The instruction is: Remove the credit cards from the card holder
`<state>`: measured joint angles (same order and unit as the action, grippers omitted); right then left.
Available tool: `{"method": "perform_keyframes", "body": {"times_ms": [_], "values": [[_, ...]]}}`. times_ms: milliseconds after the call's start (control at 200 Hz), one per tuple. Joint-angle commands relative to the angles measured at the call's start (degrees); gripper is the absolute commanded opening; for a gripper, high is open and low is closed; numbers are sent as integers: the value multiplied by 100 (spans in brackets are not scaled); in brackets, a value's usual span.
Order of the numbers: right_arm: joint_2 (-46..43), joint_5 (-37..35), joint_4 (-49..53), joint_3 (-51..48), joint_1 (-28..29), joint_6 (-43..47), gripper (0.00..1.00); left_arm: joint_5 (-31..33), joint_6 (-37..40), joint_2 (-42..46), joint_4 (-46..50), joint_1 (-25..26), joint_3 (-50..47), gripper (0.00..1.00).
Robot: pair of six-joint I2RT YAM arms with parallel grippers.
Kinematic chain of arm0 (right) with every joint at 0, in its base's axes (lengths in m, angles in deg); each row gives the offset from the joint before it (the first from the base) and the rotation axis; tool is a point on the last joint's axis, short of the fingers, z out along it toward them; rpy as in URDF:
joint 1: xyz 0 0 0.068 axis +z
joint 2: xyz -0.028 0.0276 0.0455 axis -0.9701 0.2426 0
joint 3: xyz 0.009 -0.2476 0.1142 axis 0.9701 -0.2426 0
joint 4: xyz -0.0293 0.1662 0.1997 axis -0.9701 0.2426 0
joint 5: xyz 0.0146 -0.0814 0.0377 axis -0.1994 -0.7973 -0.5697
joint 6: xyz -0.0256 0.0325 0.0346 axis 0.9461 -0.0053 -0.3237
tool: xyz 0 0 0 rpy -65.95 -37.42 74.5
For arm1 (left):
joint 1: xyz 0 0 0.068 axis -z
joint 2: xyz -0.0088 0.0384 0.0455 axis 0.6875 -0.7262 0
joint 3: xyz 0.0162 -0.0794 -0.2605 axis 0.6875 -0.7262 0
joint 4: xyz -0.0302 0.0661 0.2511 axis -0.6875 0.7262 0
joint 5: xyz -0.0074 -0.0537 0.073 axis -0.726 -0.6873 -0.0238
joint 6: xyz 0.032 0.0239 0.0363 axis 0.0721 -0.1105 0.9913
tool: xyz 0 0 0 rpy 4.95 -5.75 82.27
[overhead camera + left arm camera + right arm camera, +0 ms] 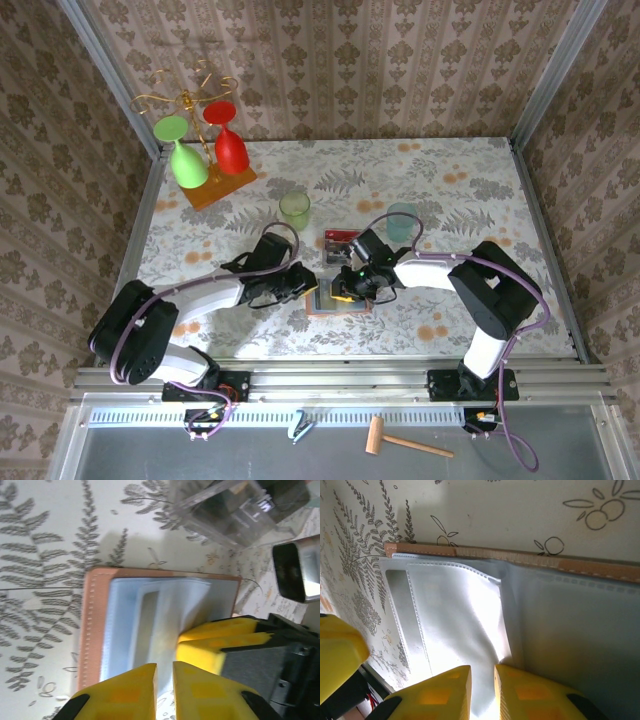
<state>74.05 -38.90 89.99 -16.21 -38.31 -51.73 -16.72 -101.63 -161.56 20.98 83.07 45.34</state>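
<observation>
Grey-blue lining of the card holder is under my part-open right gripper, my left gripper nearly closed, hold unclear; I'd pin the leather and pull gently.

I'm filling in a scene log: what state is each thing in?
card holder: open, flat on table
red item: in clear plastic box behind holder
right tool: part open at holder's pocket flap
left tool: nearly closed at holder's edge, grip unclear
green glass, red glass: hanging upside down
green tumbler, blue tumbler: upright
</observation>
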Motion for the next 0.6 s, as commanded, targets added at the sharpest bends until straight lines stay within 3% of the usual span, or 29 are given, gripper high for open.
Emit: {"method": "perform_keyframes", "body": {"times_ms": [0,595], "values": [[-130,85,-156,-186,-63,-147,20,-37,51,-143,58,96,178,18],[-116,334,-885,-665,-239,-491,20,-103,-17,-757,-207,219,214,26]]}}
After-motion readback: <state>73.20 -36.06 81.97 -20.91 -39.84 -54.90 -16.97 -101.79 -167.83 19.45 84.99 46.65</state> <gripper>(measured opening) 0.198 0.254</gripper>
